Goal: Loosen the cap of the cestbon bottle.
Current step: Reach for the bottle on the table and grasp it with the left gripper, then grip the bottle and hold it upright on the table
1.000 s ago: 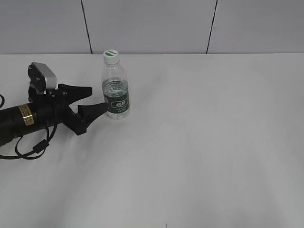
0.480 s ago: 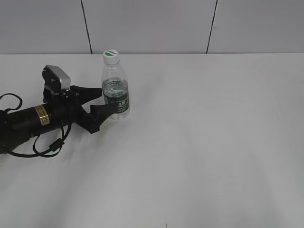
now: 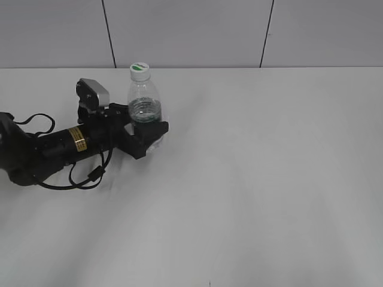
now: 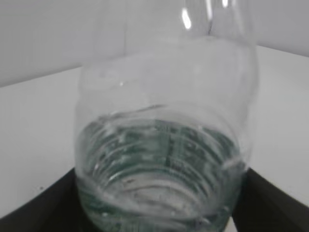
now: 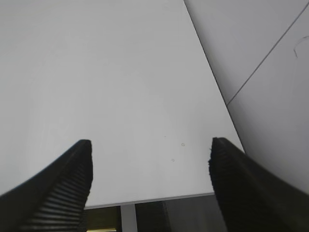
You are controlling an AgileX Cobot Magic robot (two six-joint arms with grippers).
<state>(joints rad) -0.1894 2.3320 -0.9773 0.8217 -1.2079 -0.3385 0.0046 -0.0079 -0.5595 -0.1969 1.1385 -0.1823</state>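
Around the upright cestbon bottle (image 3: pixel 145 113) the left fingers (image 3: pixel 151 132) grip its lower body; right fingers (image 5: pixel 72 183) spread.

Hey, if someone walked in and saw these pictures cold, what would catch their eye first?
Probably the cestbon bottle, standing upright at the back left of the white table, its white cap on. The black left end effector reaches in from the left, its jaws around the bottle's lower body. The right end effector is open over bare table.
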